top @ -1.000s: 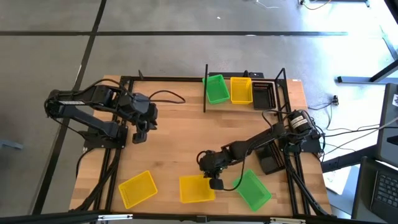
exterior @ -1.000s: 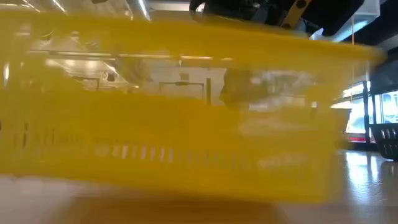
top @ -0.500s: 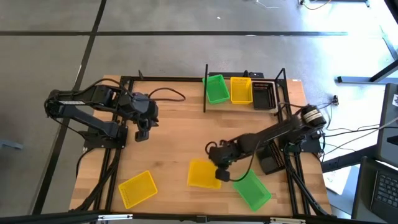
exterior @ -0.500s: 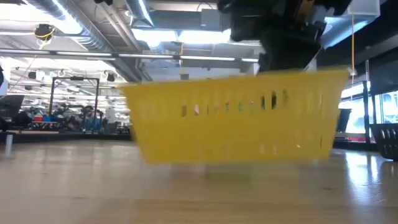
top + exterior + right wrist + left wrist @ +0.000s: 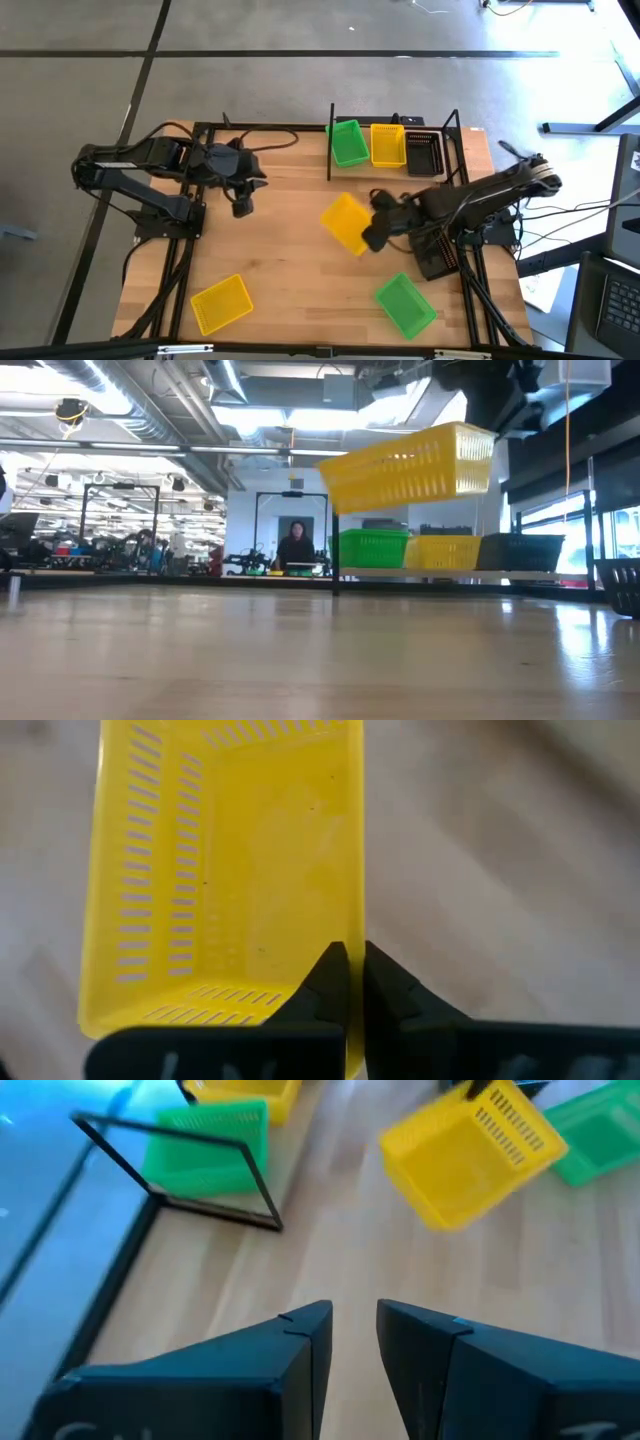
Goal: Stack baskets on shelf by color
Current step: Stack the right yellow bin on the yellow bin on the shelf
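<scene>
The right arm is bent and raised over the wooden table (image 5: 280,240), reaching from its base toward the middle. Its end effector (image 5: 372,232) is pinched tight on the wall of a yellow plastic mesh basket (image 5: 345,222), and the basket is held up in the air, tilted. In the low view this yellow basket (image 5: 408,468) is seen above and in front of the light wooden shelf with thin black posts (image 5: 440,572). In the right wrist view the two dark fingers (image 5: 330,982) are closed on the basket's wall, with almost no gap between them.

On the shelf (image 5: 447,160) three baskets are lined up side by side: a bright green mesh basket (image 5: 349,142), a second yellow mesh basket (image 5: 388,144) and a black mesh basket (image 5: 424,153).

The left arm is bent and held over the table, well apart from the shelf. Its end effector (image 5: 241,203) is empty, and its fingers (image 5: 300,1350) are kept only a little apart.

Far from the shelf, near the table's front edge, a third yellow mesh basket (image 5: 221,303) and a second green mesh basket (image 5: 405,305) are lying on the table.

No writing or label can be read.
</scene>
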You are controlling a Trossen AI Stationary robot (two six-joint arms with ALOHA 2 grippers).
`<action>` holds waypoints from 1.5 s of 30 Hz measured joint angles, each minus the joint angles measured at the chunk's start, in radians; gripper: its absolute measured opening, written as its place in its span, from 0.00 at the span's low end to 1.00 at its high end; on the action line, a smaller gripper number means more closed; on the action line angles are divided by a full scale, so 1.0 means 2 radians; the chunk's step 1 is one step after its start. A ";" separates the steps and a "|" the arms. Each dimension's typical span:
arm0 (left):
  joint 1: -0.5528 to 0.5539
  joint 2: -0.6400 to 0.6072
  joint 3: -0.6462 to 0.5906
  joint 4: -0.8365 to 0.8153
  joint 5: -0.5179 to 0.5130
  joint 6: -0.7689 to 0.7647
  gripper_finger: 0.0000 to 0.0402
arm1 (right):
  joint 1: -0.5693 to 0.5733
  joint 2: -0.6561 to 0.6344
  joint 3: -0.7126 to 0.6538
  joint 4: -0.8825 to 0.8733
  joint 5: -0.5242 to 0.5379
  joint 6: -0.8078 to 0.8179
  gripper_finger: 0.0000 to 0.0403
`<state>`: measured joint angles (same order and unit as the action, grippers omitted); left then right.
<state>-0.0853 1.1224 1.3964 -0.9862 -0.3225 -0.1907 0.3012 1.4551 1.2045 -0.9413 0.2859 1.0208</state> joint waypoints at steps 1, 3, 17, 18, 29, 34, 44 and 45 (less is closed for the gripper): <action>0.000 0.002 0.000 0.004 -0.007 0.010 0.18 | -0.002 -0.011 0.000 -0.016 0.015 0.020 0.00; 0.000 0.012 0.000 0.016 -0.019 0.031 0.18 | -0.007 -0.034 0.000 -0.048 0.040 0.057 0.00; 0.051 0.080 0.001 0.062 -0.028 0.070 0.18 | -0.136 -0.136 0.000 -0.144 0.190 0.143 0.00; 0.052 0.085 0.000 0.065 -0.028 0.078 0.18 | -0.150 -0.139 0.000 -0.150 0.194 0.149 0.00; 0.066 0.098 0.000 0.110 -0.027 0.113 0.18 | -0.303 -0.143 0.000 -0.159 0.167 0.101 0.00; 0.067 0.097 0.000 0.114 -0.027 0.113 0.18 | -0.352 -0.133 0.000 -0.112 0.131 0.040 0.00; 0.067 0.097 0.000 0.114 -0.027 0.113 0.18 | -0.422 -0.083 0.000 -0.074 0.058 -0.029 0.00; 0.067 0.097 0.000 0.114 -0.027 0.113 0.18 | -0.426 -0.079 0.000 -0.072 0.052 -0.031 0.00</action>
<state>0.0486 1.3164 1.3968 -0.7586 -0.3767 0.0360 -0.5517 1.2976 1.2045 -1.0859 0.3893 0.9595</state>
